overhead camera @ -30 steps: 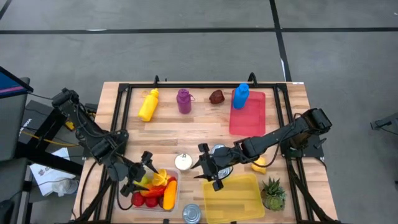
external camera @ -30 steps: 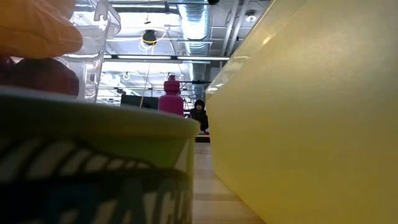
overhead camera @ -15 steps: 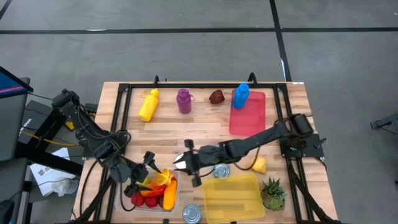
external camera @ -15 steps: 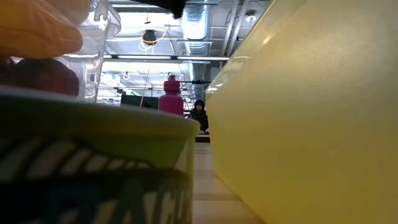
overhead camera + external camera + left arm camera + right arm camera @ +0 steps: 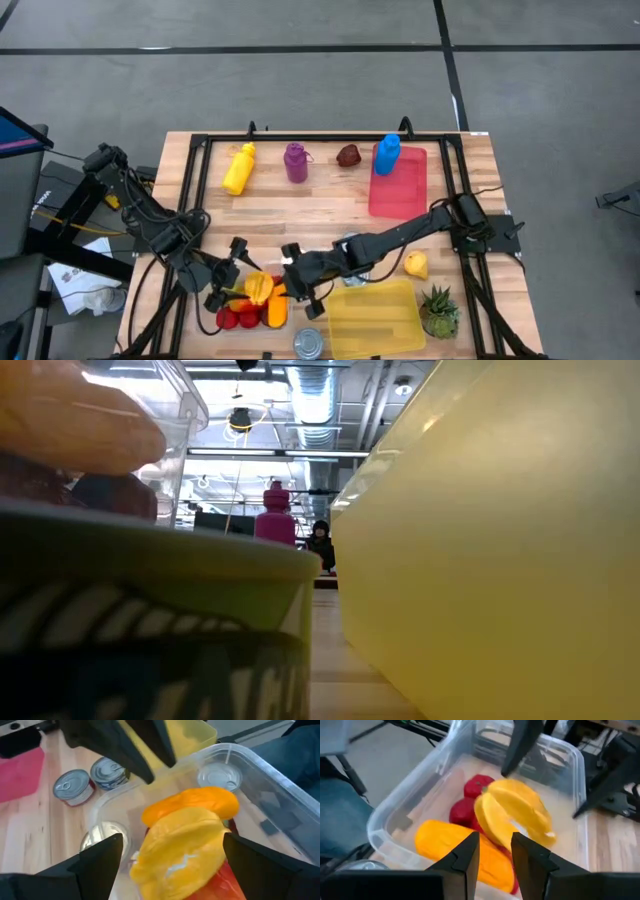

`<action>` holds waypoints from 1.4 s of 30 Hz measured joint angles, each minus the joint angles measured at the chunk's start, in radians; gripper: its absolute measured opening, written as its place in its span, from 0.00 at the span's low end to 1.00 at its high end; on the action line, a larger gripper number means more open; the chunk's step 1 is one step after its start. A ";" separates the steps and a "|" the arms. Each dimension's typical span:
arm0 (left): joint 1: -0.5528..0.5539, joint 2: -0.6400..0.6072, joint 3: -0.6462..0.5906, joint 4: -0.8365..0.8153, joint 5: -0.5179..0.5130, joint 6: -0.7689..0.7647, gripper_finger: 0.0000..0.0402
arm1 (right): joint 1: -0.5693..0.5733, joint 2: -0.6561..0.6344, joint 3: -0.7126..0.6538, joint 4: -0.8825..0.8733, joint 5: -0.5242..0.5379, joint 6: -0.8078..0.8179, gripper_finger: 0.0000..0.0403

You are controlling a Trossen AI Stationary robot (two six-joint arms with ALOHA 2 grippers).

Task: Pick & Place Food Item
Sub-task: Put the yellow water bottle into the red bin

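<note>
A clear plastic bin (image 5: 284, 318) stands near the table's front left and holds red pieces (image 5: 230, 320) and an orange piece (image 5: 272, 313). A yellow fruit (image 5: 258, 288) sits on top of them. My left gripper (image 5: 235, 283) reaches in from the left, its jaws wide and open around the fruit (image 5: 180, 845). My right gripper (image 5: 288, 278) hangs over the bin's right rim, its fingers (image 5: 465, 862) a narrow gap apart with nothing between them. It looks down onto the fruit (image 5: 517, 817). My left gripper has the yellow fruit between its two open fingers, one on each side (image 5: 220, 837) of it. The fingers slant down from the table's left. The fruit sits above the red and orange pieces; whether it rests on them I cannot tell. My right gripper may touch the bin's rim (image 5: 385, 827); I cannot tell.
A yellow box (image 5: 370, 318) stands right of the bin, with a can (image 5: 308, 343) at the front edge and two cans (image 5: 70, 787) behind. A yellow piece (image 5: 415, 265) and a green plant (image 5: 438, 310) lie at the right. Bottles and a red mat (image 5: 398, 185) line the far side.
My right gripper has travelled toward the table's left, from beside the cans to the bin's right rim, sinking a little. Its fingers have come closer together. In the low view the bin's wall and the orange piece have shifted slightly.
</note>
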 joint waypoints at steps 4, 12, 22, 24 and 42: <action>-0.002 -0.028 0.000 0.009 -0.038 0.000 0.84 | 0.014 -0.045 0.001 -0.045 0.079 -0.002 0.25; 0.004 -0.079 -0.009 0.141 -0.196 0.067 0.84 | 0.056 -0.079 -0.054 0.051 0.005 -0.080 0.25; 0.029 -0.202 -0.097 0.375 -0.205 0.230 0.84 | 0.047 -0.128 -0.360 0.854 -0.005 -0.301 0.25; 0.050 -0.233 -0.120 0.377 -0.208 0.229 0.84 | 0.039 -0.173 -0.447 1.007 -0.001 -0.319 0.25; 0.567 -0.282 -0.224 0.358 -0.079 0.137 0.84 | 0.088 -0.613 -1.152 1.232 0.304 -0.169 0.25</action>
